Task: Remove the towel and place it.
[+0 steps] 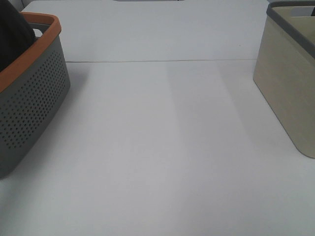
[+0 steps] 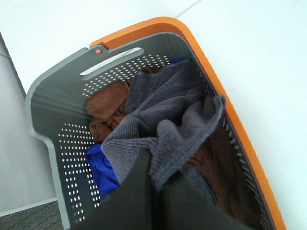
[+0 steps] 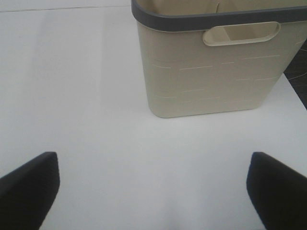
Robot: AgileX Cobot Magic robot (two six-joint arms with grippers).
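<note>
The dark grey-navy terry towel (image 2: 163, 115) lies bunched on top of other cloths inside the grey perforated basket with an orange rim (image 2: 62, 120), which stands at the left edge of the exterior view (image 1: 34, 93). My left gripper (image 2: 156, 184) is shut on a fold of the towel, and the cloth rises to the closed fingers. In the exterior view only a dark shape (image 1: 12, 34) shows over the basket. My right gripper (image 3: 153, 167) is open and empty above the white table (image 3: 96, 96).
Brown cloths (image 2: 108, 103) and a blue cloth (image 2: 100, 167) lie under the towel in the basket. A beige basket with a grey rim (image 1: 288, 83) stands at the right, straight ahead in the right wrist view (image 3: 211, 72). The white table (image 1: 162, 147) spans between the baskets.
</note>
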